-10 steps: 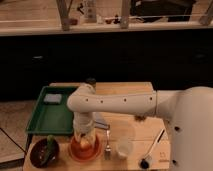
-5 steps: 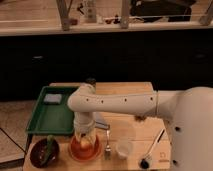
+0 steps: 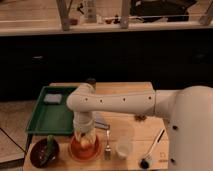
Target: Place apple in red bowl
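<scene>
Here, the apple (image 3: 85,142) is seen only in part, as a small pale yellow patch with a reddish tinge, lodged at the tip of the gripper (image 3: 85,138) and low over the inside of the red bowl (image 3: 93,154); whether it rests on the bowl's floor cannot be told. The bowl, glossy and orange-red, is set near the front edge of the wooden table (image 3: 135,131). The gripper is pointed straight down into the bowl, and whether it is clamped on the apple or spread apart cannot be told. Just left of the red bowl a darker maroon bowl (image 3: 38,156) is found, holding a green item (image 3: 50,145); behind it a green tray (image 3: 50,119) is laid, and to the right a small utensil (image 3: 107,148) and a white cup (image 3: 123,149) are placed.
</scene>
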